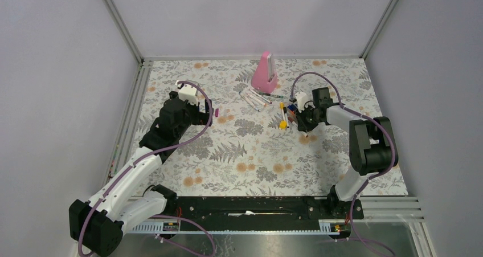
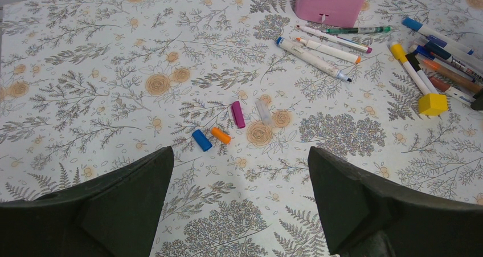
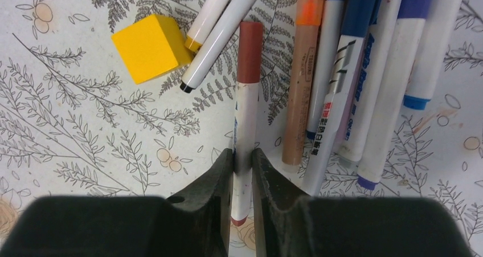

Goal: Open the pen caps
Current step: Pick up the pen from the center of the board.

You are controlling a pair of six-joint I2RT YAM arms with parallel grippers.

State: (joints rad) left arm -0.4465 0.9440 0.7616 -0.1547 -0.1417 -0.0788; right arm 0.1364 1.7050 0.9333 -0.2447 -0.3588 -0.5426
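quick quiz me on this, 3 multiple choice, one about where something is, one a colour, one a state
1. Where is the yellow cube?
A) right beside the heap of pens
B) between the left gripper's fingers
C) at the near table edge by the arm bases

2. What colour is the cap on the pen in the right gripper?
A) green
B) brownish red
C) yellow

3. How is the left gripper?
A) shut on a pen
B) shut on a cap
C) open, holding nothing

Answers:
1 A, the right wrist view shows the cube against the pen tips.
2 B, the cap ahead of the closed fingers is brownish red.
3 C, its fingers stand wide apart with nothing between them.
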